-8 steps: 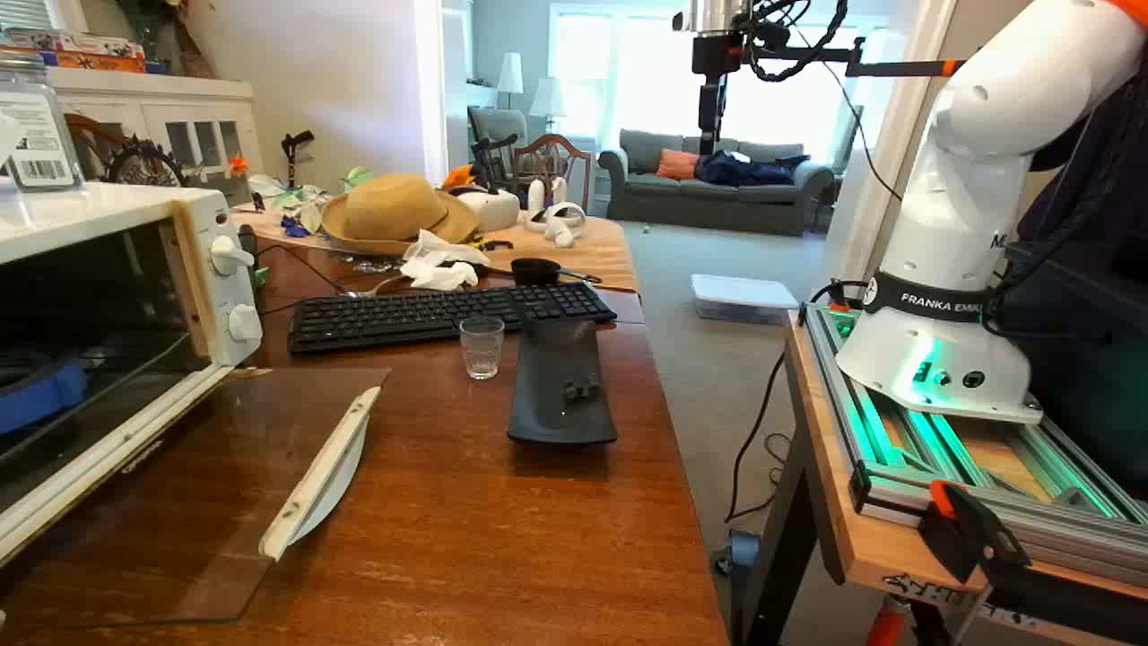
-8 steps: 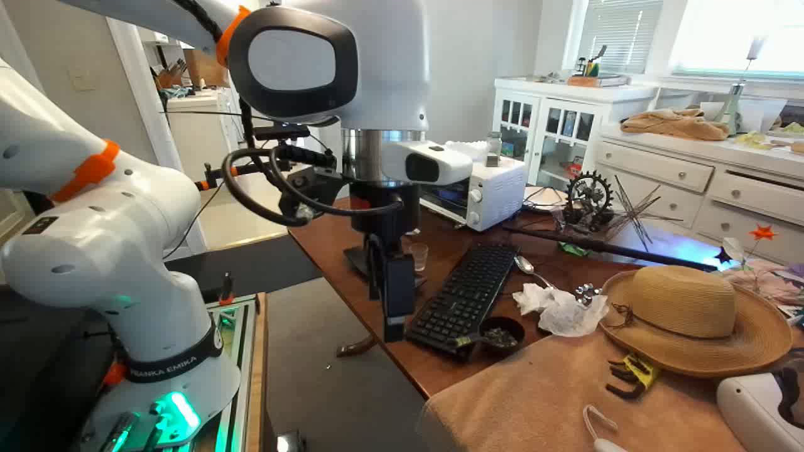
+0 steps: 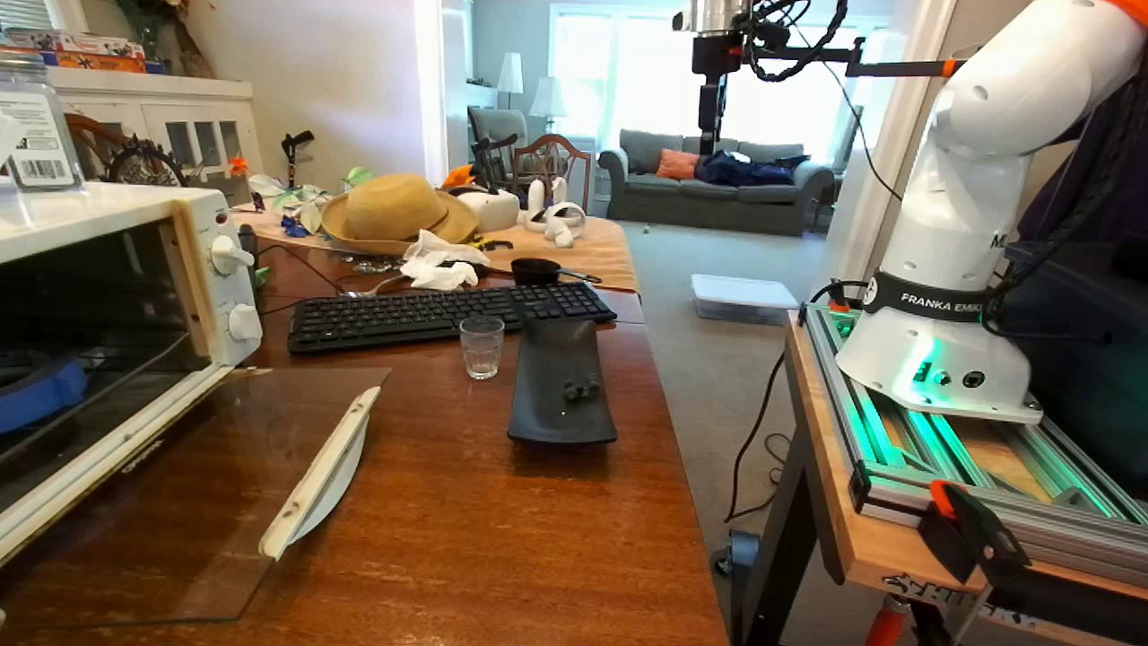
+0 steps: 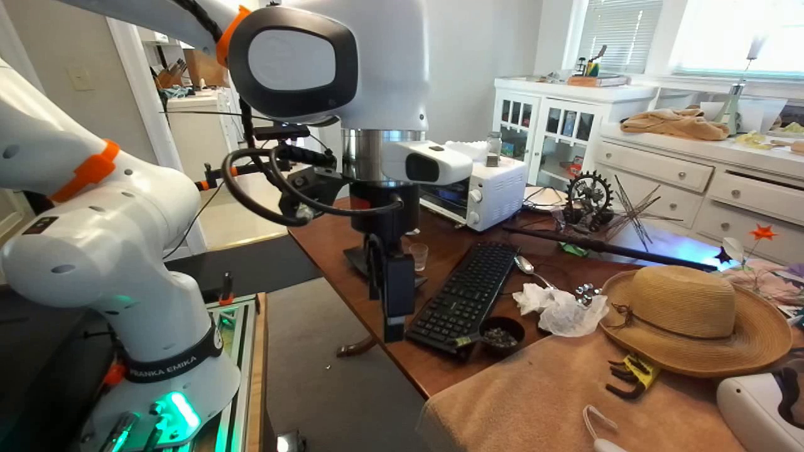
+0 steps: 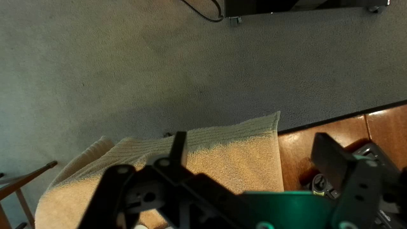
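Towel [image 5: 233, 159]: spread over one end of the bench [image 3: 502, 538], a corner showing between the fingers [image 5: 329, 156] in the wrist view, one side drooping past the edge; we take it to be a protective cover.
Fingers: spread wide, with nothing held; we see them pointing down, raised above the bench edge, touching nothing.
Hat [image 4: 675, 307]: crown up on the towel, resting on its broad brim, which we judge keeps it steady.
Cup [image 3: 535, 273]: small, black, upright beside the keyboard [image 4: 468, 295], so that, we suppose, the loose bits [image 4: 500, 339] inside do not spill; they are too small for us to name.
Tray [image 3: 556, 345]: long, dark and curved, holding a few small dark pieces [image 3: 581, 389]; its hollow probably helps stop them rolling off.
Glass [image 3: 482, 350]: upright just beside the tray; we cannot make out any contents.
Toaster oven [image 4: 505, 194]: door [image 3: 224, 467] let down, so we can look in at a blue, rounded object [image 3: 49, 395]; a lidded jar [image 3: 34, 135] stands on top.
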You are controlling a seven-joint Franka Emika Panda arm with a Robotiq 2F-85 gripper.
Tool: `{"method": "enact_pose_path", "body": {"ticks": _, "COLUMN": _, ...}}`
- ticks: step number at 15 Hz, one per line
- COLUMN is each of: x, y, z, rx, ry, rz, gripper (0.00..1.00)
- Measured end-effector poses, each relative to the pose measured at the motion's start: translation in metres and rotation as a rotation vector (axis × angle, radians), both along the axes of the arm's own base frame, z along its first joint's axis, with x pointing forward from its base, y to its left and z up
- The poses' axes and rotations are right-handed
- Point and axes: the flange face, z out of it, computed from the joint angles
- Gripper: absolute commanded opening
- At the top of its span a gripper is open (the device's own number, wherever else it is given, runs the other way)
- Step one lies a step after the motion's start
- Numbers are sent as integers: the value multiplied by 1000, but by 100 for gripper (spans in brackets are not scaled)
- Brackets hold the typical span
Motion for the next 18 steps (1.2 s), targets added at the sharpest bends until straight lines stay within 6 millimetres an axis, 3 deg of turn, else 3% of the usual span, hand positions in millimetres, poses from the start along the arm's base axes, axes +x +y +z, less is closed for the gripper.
{"method": "enact_pose_path", "body": {"ticks": 5, "x": 6, "y": 6, "z": 2, "rx": 13, "ry": -33, "rz": -12, "gripper": 100}}
{"method": "enact_pose_path", "body": {"ticks": 8, "x": 27, "y": 33, "z": 2, "rx": 68, "ry": -118, "rz": -53, "gripper": 100}}
{"method": "enact_pose_path", "body": {"ticks": 11, "x": 59, "y": 88, "z": -4, "rx": 152, "ry": -165, "rz": -60, "gripper": 100}}
{"method": "enact_pose_path", "body": {"ticks": 15, "x": 101, "y": 187, "z": -10, "rx": 251, "ry": -197, "rz": 52, "gripper": 100}}
{"method": "enact_pose_path", "body": {"ticks": 18, "x": 128, "y": 250, "z": -8, "rx": 291, "ry": -191, "rz": 171, "gripper": 100}}
